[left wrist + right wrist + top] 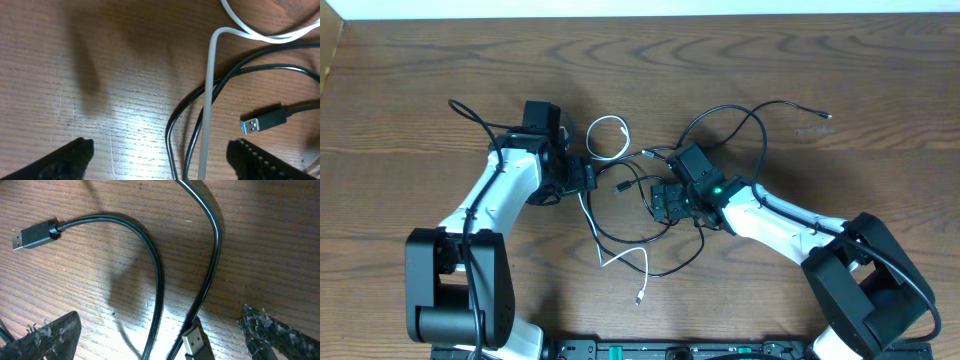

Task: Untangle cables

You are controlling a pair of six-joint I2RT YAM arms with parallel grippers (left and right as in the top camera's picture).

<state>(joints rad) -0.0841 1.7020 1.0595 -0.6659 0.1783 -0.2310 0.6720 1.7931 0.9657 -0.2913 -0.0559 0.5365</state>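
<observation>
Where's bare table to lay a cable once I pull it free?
The wide strip of table along the far edge is bare, as is the far right corner past the long black cable's plug. Between the left gripper and right gripper it is crowded: white cable and black cables cross there.

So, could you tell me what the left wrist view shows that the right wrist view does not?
Left wrist only: the white cable, running up to a loop. Right wrist only: a black bottom-edge plug, with no white cable in sight. Both: a black plug and black cables lying on the wooden table, with the left gripper and the right gripper each open over them, holding nothing.
</observation>
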